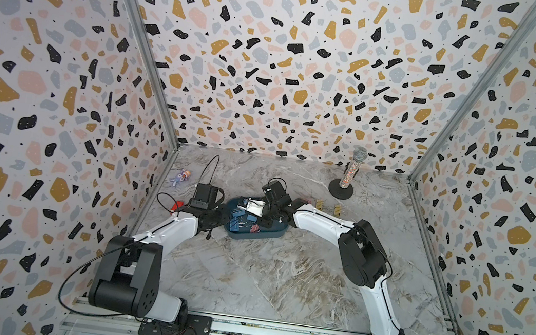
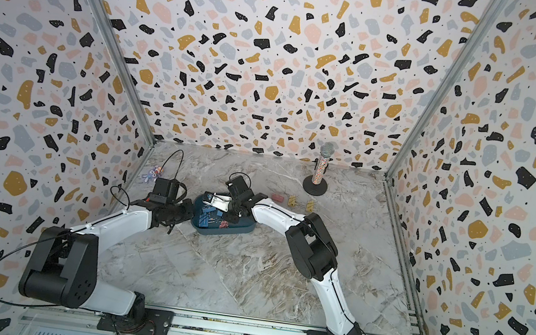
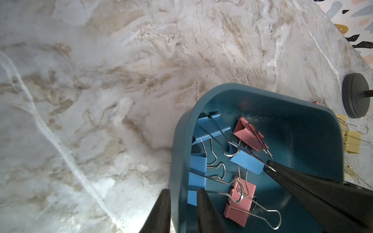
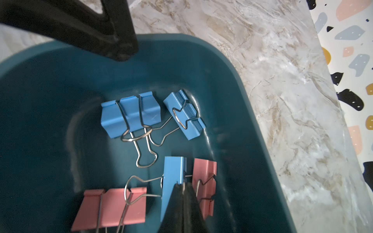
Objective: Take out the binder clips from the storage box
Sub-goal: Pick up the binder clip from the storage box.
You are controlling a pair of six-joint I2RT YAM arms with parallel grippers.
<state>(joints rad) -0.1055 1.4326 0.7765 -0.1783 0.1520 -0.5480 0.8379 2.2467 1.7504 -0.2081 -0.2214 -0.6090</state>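
The teal storage box (image 1: 271, 233) sits mid-table between both arms. My left gripper (image 3: 184, 191) is part open over its near wall (image 3: 181, 141), one finger outside and one inside. Several binder clips lie in the box: blue ones (image 4: 131, 117) (image 4: 184, 115) and pink ones (image 4: 113, 207) (image 4: 204, 181). My right gripper (image 4: 182, 184) reaches down into the box and is shut on the wire handle of a blue binder clip (image 4: 173, 173), which stands on edge. The left wrist view shows this same clip (image 3: 247, 163) at the right fingertips (image 3: 271, 167).
Two yellow clips (image 1: 319, 203) (image 1: 337, 209) and a pink one (image 2: 277, 197) lie on the marble right of the box. A microphone on a round black base (image 1: 341, 189) stands back right. A purple toy (image 1: 180, 177) and a red block (image 1: 177, 205) sit by the left wall.
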